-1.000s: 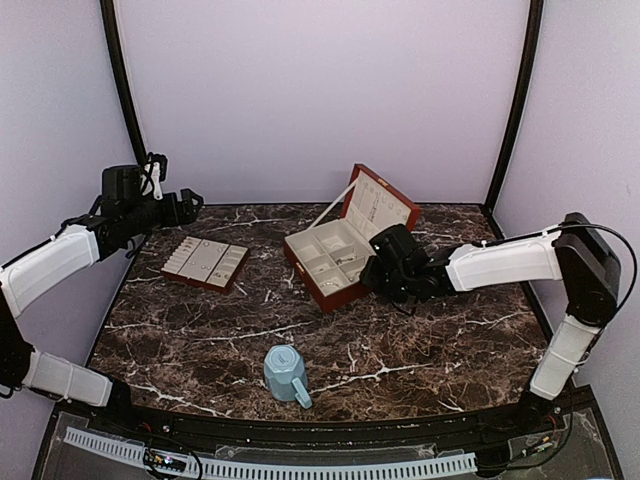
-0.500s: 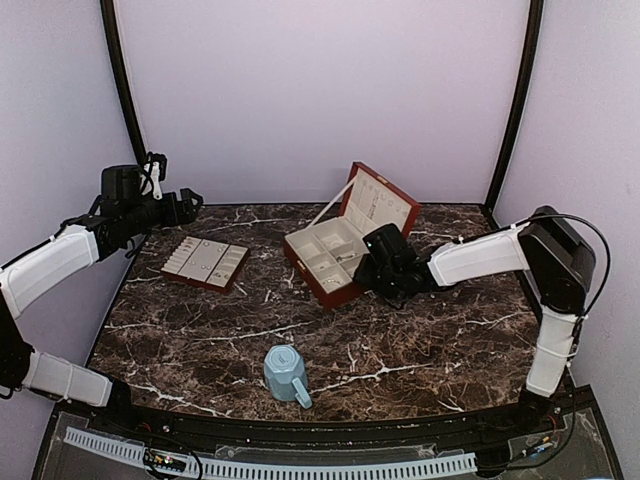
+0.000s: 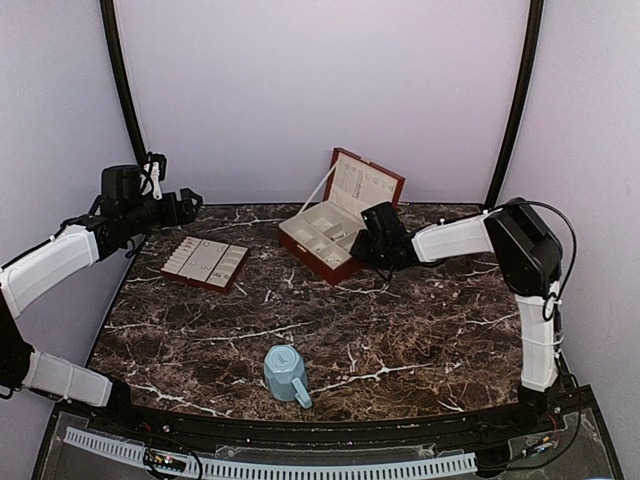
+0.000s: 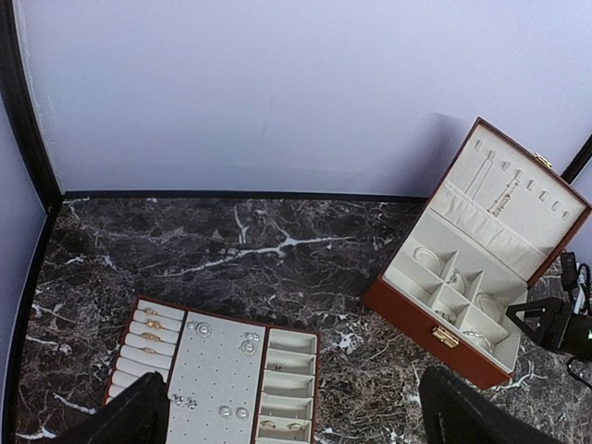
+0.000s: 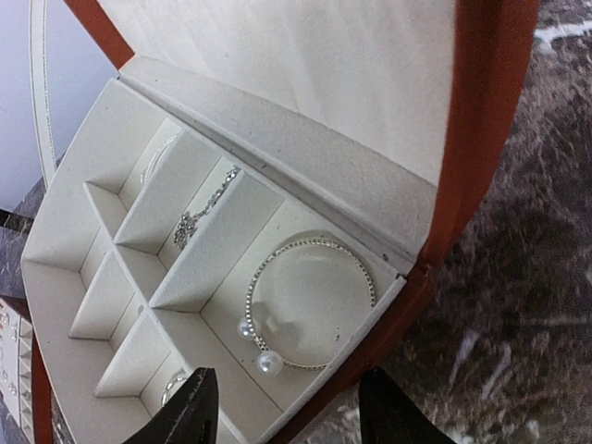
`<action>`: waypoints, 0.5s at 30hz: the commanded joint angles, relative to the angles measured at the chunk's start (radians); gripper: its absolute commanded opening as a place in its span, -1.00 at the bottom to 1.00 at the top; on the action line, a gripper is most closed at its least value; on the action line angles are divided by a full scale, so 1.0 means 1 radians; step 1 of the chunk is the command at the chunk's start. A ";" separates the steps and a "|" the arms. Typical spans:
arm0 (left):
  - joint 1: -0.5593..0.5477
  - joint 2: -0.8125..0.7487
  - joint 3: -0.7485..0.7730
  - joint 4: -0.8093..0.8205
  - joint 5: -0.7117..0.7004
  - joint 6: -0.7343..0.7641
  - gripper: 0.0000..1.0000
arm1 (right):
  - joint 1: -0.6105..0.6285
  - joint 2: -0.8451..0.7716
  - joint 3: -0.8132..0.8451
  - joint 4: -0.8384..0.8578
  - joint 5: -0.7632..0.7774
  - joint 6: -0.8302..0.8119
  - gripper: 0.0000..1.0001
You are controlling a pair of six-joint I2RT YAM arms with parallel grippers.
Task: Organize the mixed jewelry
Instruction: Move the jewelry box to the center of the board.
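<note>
Nearest me, a light-blue mug (image 3: 286, 372) stands on the dark marbled tabletop (image 3: 430, 330), well apart from everything else.

Farther back on the left lies a flat brown tray (image 4: 217, 365) with a cream lining. Small studs (image 4: 248, 344) sit on its middle panel, and little rings (image 4: 153, 324) are tucked into the slots at its left side.

To the right of the tray, toward the far edge, the red jewelry box (image 3: 312, 258) stands with its lid up. The thin silvery bracelet (image 5: 310, 305), tipped with two pearl-like beads, lies flat in the compartment at the box's right end. A fine chain piece (image 5: 199, 217) lies in the next compartment along.

The right end effector (image 5: 289, 414) is at that right end of the box, its fingers apart, one over the lining and one outside the wall. I cannot tell whether they touch it.

At the far left, the left end effector (image 4: 305, 421) hangs above the tabletop, spread wide and holding nothing.
</note>
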 commanded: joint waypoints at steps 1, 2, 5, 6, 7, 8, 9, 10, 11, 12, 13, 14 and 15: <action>-0.002 -0.014 -0.015 0.020 -0.001 0.002 0.94 | -0.023 0.067 0.122 0.029 0.000 -0.110 0.05; -0.002 -0.015 -0.015 0.020 0.004 0.001 0.93 | -0.024 0.074 0.139 0.020 0.001 -0.120 0.05; -0.002 -0.011 -0.017 0.020 0.011 -0.008 0.94 | -0.028 0.079 0.163 0.006 -0.003 -0.139 0.07; -0.002 -0.008 -0.018 0.020 0.017 -0.010 0.94 | -0.029 0.070 0.163 0.004 -0.005 -0.143 0.09; -0.002 -0.006 -0.017 0.020 0.021 -0.017 0.94 | -0.030 0.057 0.159 0.001 -0.007 -0.147 0.12; -0.002 0.000 -0.016 0.020 0.032 -0.022 0.94 | -0.030 0.044 0.153 0.002 -0.007 -0.153 0.17; -0.002 0.003 -0.016 0.020 0.037 -0.031 0.94 | -0.030 0.026 0.146 0.001 -0.007 -0.159 0.21; -0.002 0.009 -0.016 0.020 0.046 -0.035 0.93 | -0.030 0.005 0.136 0.001 -0.008 -0.164 0.25; -0.002 0.011 -0.015 0.020 0.049 -0.045 0.93 | -0.031 -0.014 0.128 -0.002 -0.010 -0.172 0.28; -0.002 0.015 -0.015 0.020 0.055 -0.050 0.92 | -0.031 -0.036 0.118 -0.005 -0.011 -0.179 0.31; -0.002 0.016 -0.020 0.016 0.053 -0.063 0.91 | -0.031 -0.058 0.108 -0.009 -0.013 -0.184 0.32; -0.002 0.018 -0.026 0.016 0.051 -0.070 0.90 | -0.031 -0.080 0.097 -0.014 -0.014 -0.191 0.34; -0.002 0.020 -0.043 0.014 0.049 -0.084 0.89 | -0.031 -0.103 0.083 -0.018 -0.013 -0.195 0.34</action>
